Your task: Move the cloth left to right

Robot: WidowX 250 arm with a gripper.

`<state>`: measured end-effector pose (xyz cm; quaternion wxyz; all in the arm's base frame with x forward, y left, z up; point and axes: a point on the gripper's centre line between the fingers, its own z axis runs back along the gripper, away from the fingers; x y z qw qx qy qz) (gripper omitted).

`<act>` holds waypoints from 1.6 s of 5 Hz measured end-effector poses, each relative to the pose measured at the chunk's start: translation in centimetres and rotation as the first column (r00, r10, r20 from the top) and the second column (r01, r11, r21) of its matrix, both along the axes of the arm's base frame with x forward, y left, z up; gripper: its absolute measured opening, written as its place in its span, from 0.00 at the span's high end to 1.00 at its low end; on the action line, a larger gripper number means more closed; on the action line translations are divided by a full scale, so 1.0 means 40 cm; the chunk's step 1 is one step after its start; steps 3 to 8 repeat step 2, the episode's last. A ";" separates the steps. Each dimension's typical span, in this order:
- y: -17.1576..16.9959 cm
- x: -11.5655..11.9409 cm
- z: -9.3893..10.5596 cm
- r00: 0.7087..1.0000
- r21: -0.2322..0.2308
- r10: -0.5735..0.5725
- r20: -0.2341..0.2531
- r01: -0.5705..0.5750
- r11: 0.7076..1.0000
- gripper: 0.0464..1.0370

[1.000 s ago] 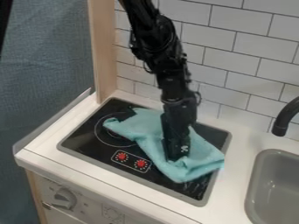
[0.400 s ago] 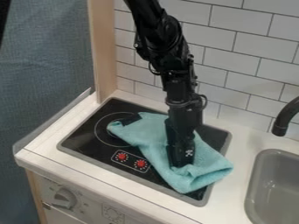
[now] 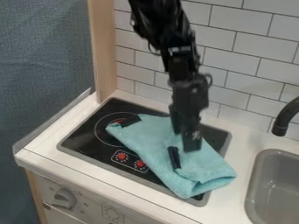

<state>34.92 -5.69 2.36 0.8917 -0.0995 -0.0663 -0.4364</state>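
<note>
Lengthwise, the cloth points lower right; I can't tell if the tool grips.

The teal cloth lies loosely folded, perhaps doubled under at its near end, across the black cooktop.

So there's a grey sink on the right, black faucet over it, and white tiles behind.
</note>
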 end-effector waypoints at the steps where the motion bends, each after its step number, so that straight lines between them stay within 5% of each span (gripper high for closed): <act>1: 0.012 0.005 0.063 0.998 -0.015 0.009 0.058 -0.008 1.000 0.04; 2: 0.018 0.002 0.097 0.994 -0.031 -0.005 0.113 0.009 0.999 0.04; 8: 0.018 0.002 0.097 0.994 -0.031 -0.005 0.113 0.009 0.999 0.04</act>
